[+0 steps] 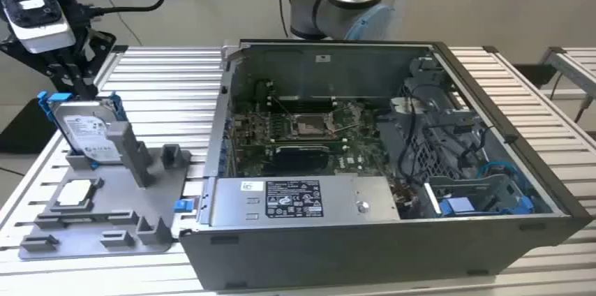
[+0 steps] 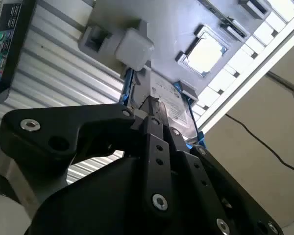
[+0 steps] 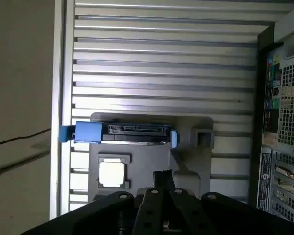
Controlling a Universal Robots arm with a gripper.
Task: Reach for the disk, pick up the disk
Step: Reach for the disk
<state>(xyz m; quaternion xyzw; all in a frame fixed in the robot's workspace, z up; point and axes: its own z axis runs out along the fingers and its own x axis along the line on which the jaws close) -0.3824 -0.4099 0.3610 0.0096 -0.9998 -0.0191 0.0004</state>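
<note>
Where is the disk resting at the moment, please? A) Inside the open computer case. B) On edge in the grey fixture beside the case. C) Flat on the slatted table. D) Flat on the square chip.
B: in the exterior view the disk stands on edge in the grey fixture, to the exterior view's left of the computer case, with the gripper just above it.

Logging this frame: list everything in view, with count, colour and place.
disk: 1, silver-grey with blue rails, upright in the fixture at the exterior view's left
fixture: 1, grey, on the table beside the case
chip: 1, silver-white, lying on the fixture
computer case: 1, dark grey, open, mid-table
motherboard: 1, dark, inside the case
bracket: 1, blue, inside the case, exterior view's right
table: 1, silver, slatted
arm: 1, grey and light blue, behind the case
gripper: 1, black, close above the disk
</note>
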